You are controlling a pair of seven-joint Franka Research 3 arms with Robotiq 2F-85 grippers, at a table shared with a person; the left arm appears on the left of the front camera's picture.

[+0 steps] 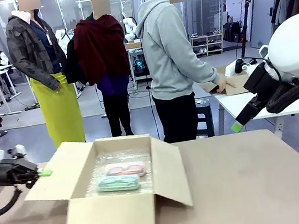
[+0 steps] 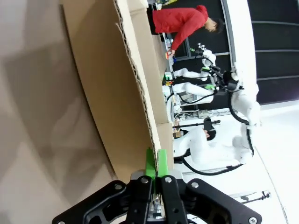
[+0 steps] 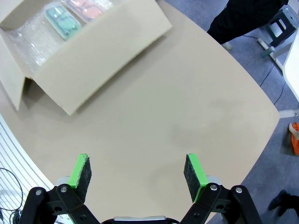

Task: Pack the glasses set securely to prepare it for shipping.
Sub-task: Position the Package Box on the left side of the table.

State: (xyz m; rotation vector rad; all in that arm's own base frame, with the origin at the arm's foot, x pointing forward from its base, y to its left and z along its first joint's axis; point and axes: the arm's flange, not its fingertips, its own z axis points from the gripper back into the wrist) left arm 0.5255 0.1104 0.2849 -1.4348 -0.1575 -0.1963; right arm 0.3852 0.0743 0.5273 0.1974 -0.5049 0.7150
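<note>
From the front, the open cardboard box (image 1: 110, 206) sat on the table (image 1: 260, 185) with the pink case (image 1: 126, 169) and the mint case (image 1: 118, 184) lying side by side on bubble wrap (image 1: 104, 165) inside it, the mint one nearer the robot. The left gripper (image 1: 42, 173) held the box's left flap (image 1: 63, 174), its green tips pinched together on the flap's edge. The right gripper (image 1: 239, 124) was held high, well away from the box, and its fingers were hard to separate at that angle. A person in a grey hoodie (image 1: 171, 47) stood beyond the table, turned toward another table.

The left wrist view showed what the front one could not: the two green pads (image 2: 150, 163) pressed flat against the flap between them, with its corrugated edge (image 2: 140, 88) running straight ahead of the tips. The cases were hidden behind the cardboard.

The right wrist view looked down on bare tabletop between widely parted pads (image 3: 79, 170), nothing between them. The box lay far ahead of the jaws, toward one side, and the pink case was cut off at the frame's top edge.
</note>
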